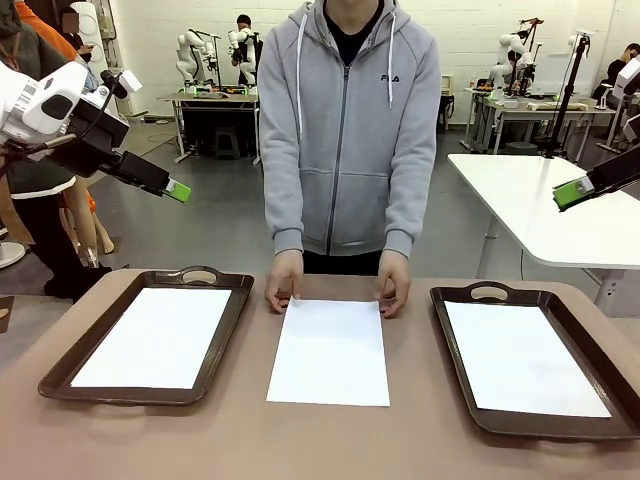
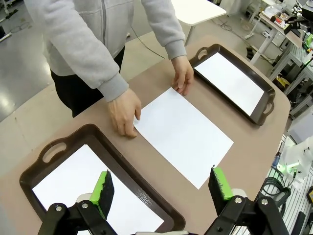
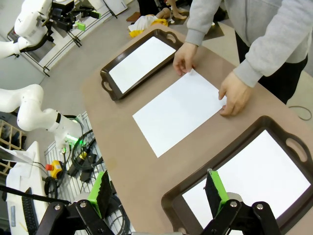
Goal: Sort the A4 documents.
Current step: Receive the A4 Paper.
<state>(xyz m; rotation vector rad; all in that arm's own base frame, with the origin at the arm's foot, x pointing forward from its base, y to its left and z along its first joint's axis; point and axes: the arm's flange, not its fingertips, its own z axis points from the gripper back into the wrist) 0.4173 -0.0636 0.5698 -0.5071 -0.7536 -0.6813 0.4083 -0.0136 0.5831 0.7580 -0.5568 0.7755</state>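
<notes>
One A4 sheet (image 1: 329,352) is laid flat at table centre, betw. two brown trays; its far corners are pinned by the person's hands (image 1: 284,281). A sheet is seen in the left tray (image 1: 60,375) and another in the right tray (image 1: 620,425). Left gripper (image 1: 178,190) & right gripper (image 1: 570,194) are held raised above the table, jaws apart, nothing gripped

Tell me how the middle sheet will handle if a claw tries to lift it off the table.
The sheet lies flat against the table, so its edge is probably hard to get under. It looks thin, so it would likely droop if held by one edge. The person's hands press its far corners, so it may resist sliding.
</notes>
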